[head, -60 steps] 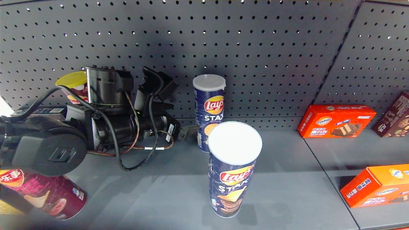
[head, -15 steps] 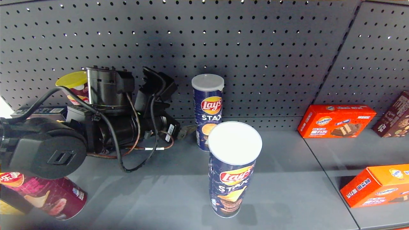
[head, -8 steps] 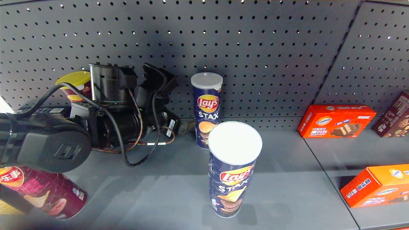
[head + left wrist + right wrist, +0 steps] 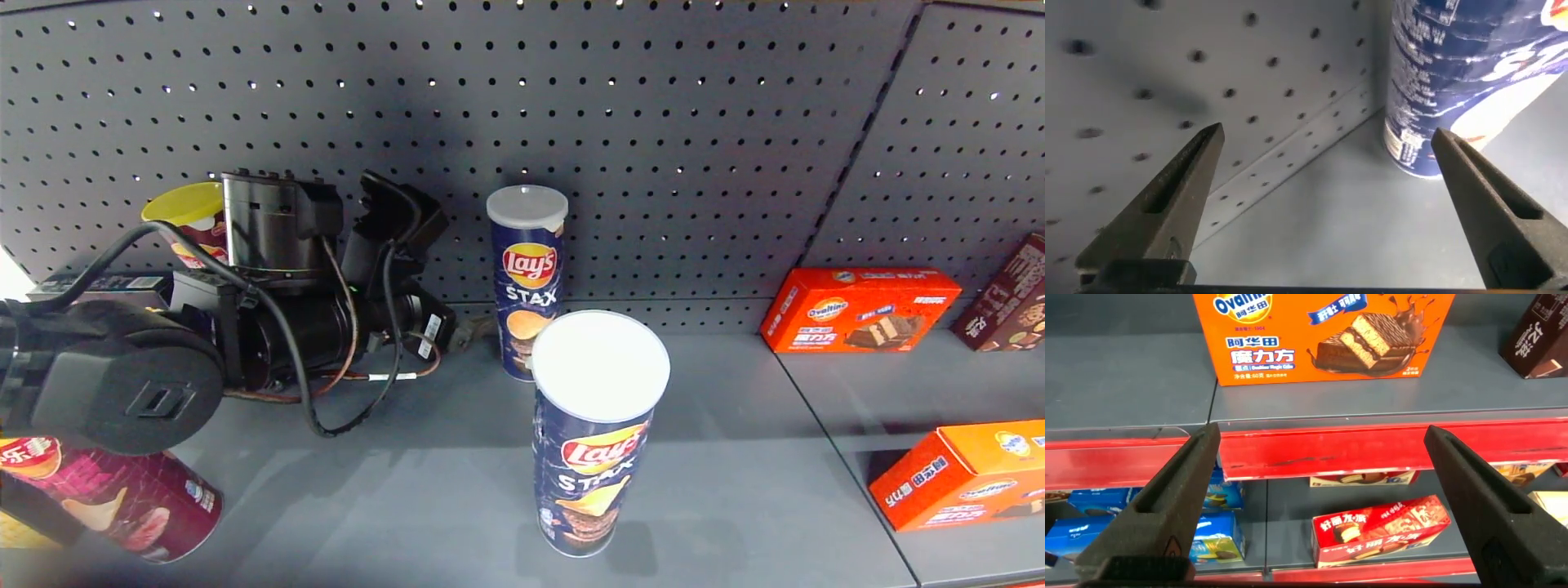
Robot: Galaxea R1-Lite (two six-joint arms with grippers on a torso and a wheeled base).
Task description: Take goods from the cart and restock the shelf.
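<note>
The grey metal shelf is flat and smooth, and a pegboard wall dotted with small holes backs it. The left arm lies low across the shelf's left part, black and trailing cables. The left jaws are spread wide and pinch nothing. Just right of their tips the far can stands upright against the wall, a tall blue cardboard tube with a clear plastic lid.

This looks like the release step, with the far can set down. The next move probably calls for drawing the arm straight back to the left without brushing the tube, then going to the cart for more goods.

The near can, of the same kind with a white lid, stands upright well nearer and slightly right. A maroon can stands upright at the near left. Glossy orange boxes sit to the right.

The right jaws are spread too and hold nothing. They face a lower shelf's red edge.
</note>
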